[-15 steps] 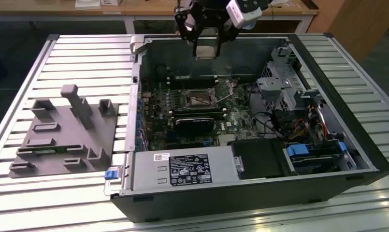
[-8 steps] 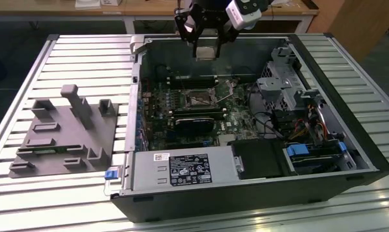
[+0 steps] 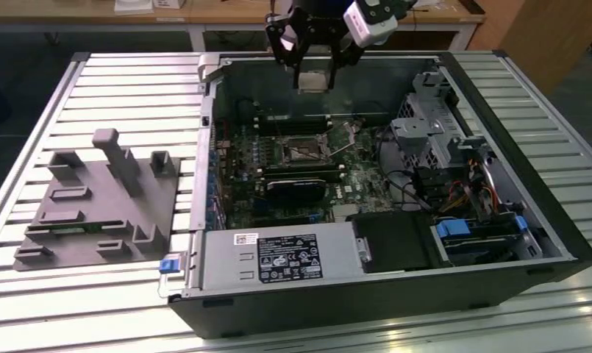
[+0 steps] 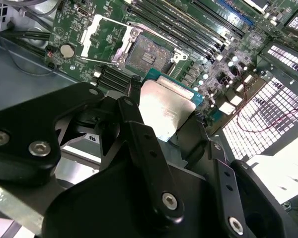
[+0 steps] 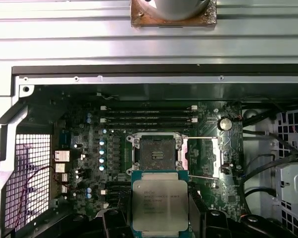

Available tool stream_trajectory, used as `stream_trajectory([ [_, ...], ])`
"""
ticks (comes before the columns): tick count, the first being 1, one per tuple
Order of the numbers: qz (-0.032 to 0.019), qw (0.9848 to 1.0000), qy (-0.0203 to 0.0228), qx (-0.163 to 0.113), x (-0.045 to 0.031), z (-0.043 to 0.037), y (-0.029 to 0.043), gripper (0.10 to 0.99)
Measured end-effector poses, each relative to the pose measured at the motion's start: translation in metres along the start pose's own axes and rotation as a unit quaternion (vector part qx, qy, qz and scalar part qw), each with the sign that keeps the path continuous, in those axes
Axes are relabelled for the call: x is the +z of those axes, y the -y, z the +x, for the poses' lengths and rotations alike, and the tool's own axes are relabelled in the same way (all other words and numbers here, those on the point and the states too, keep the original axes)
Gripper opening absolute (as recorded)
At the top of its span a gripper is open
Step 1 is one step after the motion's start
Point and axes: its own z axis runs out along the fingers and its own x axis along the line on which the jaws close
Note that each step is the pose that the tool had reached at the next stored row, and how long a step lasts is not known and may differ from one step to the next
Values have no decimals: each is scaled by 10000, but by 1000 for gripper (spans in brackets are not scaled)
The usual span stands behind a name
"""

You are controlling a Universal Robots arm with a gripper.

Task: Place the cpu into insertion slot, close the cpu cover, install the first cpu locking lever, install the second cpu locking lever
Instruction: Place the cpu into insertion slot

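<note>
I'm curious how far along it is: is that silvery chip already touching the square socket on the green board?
Apart. In the exterior view the cpu hangs well above the insertion slot, with open space between them.

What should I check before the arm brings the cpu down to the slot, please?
1. cpu clamped in gripper: ok.
2. slot empty: ok.
3. cover swung clear of slot: ok.
4. cpu edges parallel to slot edges, in the first wrist view: ok.
5. cpu directly over slot: cannot tell.
</note>
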Motion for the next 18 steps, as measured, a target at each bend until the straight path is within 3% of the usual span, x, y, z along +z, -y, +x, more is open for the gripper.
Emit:
stream_trajectory([
  [18, 0, 10000, 4, 51, 151, -3, 13, 541],
])
